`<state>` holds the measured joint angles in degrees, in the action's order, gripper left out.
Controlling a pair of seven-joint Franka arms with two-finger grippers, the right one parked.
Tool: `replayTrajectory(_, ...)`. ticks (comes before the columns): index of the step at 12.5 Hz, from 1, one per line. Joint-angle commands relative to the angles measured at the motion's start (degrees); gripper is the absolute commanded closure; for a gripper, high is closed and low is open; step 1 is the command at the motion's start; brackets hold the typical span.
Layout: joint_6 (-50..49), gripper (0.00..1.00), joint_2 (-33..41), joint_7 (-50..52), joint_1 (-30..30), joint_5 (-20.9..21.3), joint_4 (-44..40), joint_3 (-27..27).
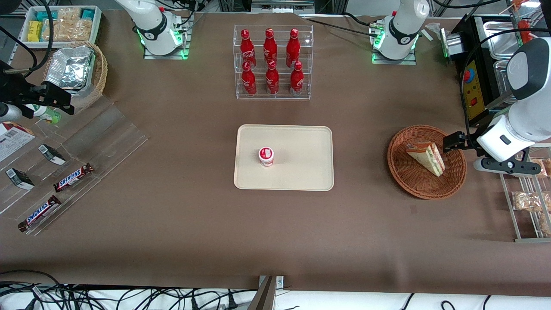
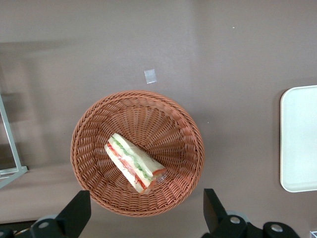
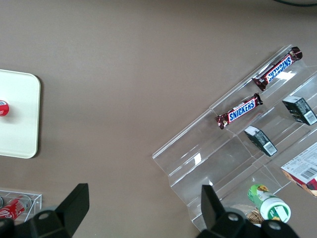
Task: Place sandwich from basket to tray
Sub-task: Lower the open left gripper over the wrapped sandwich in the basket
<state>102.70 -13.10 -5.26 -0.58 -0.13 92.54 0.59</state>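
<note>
Sandwich (image 2: 134,163) in basket (image 2: 94,124), gripper (image 2: 143,210) above, jaws wide apart.

You see a reddish-brown woven basket (image 1: 407,181) holding a sandwich (image 1: 426,157) of white bread with green and red layers. Your black claw (image 1: 450,142) hovers over the basket, fingers spread. The tray (image 1: 301,172) is cream-beige; the cup (image 1: 266,156) on it is red-and-white; the counter (image 1: 193,215) is brown.

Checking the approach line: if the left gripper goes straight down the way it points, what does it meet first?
Probably the wrapped triangular sandwich in the reddish-brown wicker basket, well inside its rim; the sandwich lies on the open left gripper line. Depth unclear.
</note>
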Motion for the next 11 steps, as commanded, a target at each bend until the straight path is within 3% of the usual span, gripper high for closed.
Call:
replayTrajectory(1, -3.4, 0.0, -1.4, 0.2, 0.1, -0.5, -2.7, 0.4)
replayTrajectory(7, -4.1, 0.0, -3.9, 5.9, 0.5, 0.2, -2.5, 0.6)
replayTrajectory(11, -3.6, 0.0, -6.5, 15.2, 5.2, -0.6, -1.9, 0.6)
